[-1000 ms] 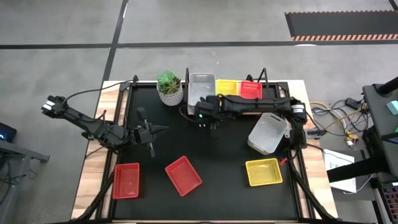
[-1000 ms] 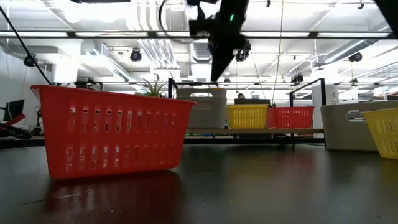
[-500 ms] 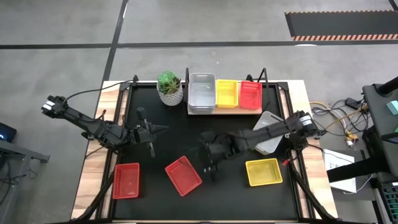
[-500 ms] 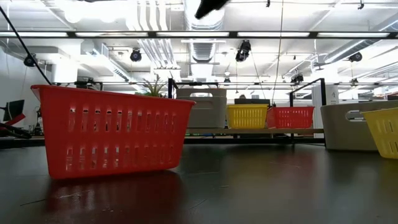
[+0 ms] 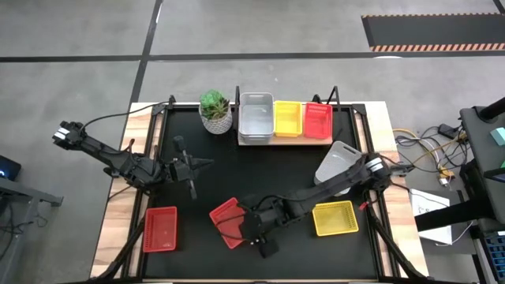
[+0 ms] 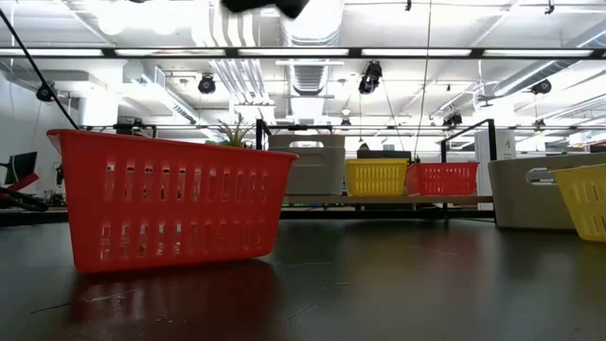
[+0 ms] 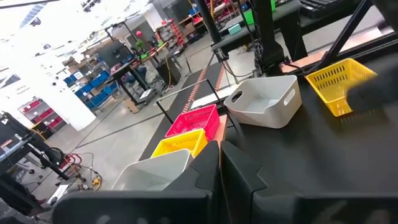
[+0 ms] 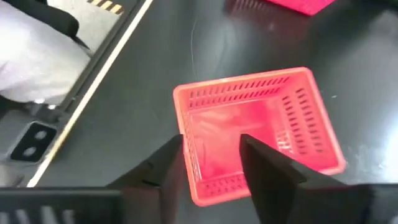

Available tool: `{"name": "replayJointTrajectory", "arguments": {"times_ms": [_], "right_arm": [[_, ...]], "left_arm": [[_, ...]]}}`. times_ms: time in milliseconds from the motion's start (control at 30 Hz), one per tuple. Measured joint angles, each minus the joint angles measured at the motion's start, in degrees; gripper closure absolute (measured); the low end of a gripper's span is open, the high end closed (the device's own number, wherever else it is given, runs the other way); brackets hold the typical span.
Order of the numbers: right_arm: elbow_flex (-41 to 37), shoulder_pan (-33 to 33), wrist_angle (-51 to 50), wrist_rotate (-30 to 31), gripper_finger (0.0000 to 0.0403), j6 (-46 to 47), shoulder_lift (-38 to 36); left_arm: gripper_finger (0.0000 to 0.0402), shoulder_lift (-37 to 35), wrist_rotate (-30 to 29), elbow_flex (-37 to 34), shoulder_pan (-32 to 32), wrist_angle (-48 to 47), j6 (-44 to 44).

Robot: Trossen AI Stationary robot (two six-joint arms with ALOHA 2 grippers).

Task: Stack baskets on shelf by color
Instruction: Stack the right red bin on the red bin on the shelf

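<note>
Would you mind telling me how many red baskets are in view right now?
3. One red basket sits on the shelf at its right end, one lies at the mat's front left, and one lies near the front centre under the right gripper. Nested ones could be hidden.

We're in a big industrial lab or workshop: bare concrete floor (image 5: 260, 31) with a hazard-striped mat (image 5: 430, 31), exposed ceiling ducts (image 6: 312, 33) and strip lights overhead, storage racks with blue bins (image 7: 102, 81) beyond, loose cables (image 5: 426, 154) beside the tabletop (image 5: 300, 170).
</note>
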Motion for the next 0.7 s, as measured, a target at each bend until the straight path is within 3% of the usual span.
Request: {"name": "replayJointTrajectory", "arguments": {"times_ms": [267,533,700], "right_arm": [[0.0,-0.1,3.5,-5.0,0.0192,0.0,7.0],[0.0,-0.7,4.9,-5.8,0.0189,1.6,11.8],[0.0,-1.8,6.6,-8.0,0.0212,2.3,12.0]], "left_arm": [[0.0402,0.2,0.2,0.0,0.0,-0.1,-1.4],[0.0402,0.3,0.3,0.1,0.0,-0.1,-1.2],[0.0402,0.3,0.3,0.2,0.0,0.0,-1.2]]}}
